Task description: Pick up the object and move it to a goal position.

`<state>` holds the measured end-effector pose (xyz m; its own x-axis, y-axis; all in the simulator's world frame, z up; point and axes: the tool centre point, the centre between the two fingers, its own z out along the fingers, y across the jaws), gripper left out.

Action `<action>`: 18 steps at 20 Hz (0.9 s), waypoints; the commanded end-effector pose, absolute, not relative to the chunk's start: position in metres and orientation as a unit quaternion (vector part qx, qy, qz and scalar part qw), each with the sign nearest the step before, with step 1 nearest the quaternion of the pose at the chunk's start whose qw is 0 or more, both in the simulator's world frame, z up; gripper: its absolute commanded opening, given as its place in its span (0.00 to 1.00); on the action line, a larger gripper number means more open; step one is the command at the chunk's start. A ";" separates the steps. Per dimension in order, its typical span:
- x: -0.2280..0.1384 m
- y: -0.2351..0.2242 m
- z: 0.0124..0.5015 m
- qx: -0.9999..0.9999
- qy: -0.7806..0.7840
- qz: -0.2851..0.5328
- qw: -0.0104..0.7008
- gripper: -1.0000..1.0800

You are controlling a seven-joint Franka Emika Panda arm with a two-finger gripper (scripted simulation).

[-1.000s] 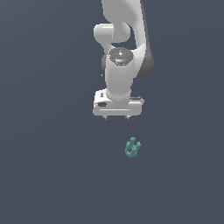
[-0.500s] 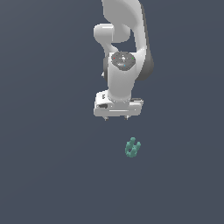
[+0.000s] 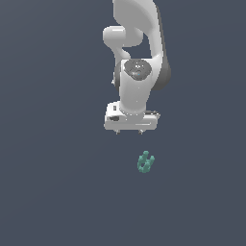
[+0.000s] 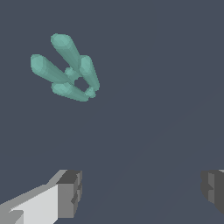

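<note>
Jaws stand wide apart and hold nothing: in the wrist view I see both fingertips (image 4: 70, 192) separated by bare floor, and the gripper (image 3: 130, 130) hangs above the table (image 3: 53, 192) in the exterior view. I locate the object (image 3: 145, 162) on the table, just below the gripper in that view and slightly toward the exterior view's right, clear of both fingers and not yet between them. In the wrist view the object (image 4: 68, 70) reads as a small teal piece with four stubby rounded prongs fanning from a compact hub. I judge it light and rigid, with smooth rounded surfaces that could slip or roll under a poor pinch; it looks neither soft nor fragile. I would take hold across the hub or across the prong cluster where it is narrowest, with the jaws centred over it first. I note the table as a flat, uniform dark grey plane. No goal marker shows in either view.
</note>
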<state>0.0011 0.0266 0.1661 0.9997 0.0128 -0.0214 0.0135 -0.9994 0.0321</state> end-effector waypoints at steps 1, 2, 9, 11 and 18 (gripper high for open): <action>0.008 0.031 0.165 1.000 -0.008 -0.010 0.015 0.96; 0.011 0.032 0.165 1.000 -0.015 -0.009 0.015 0.96; 0.041 0.051 0.160 0.997 -0.082 -0.006 0.011 0.96; 0.050 0.058 0.158 0.994 -0.106 -0.004 0.009 0.96; 0.078 0.081 0.152 0.985 -0.175 -0.002 0.004 0.96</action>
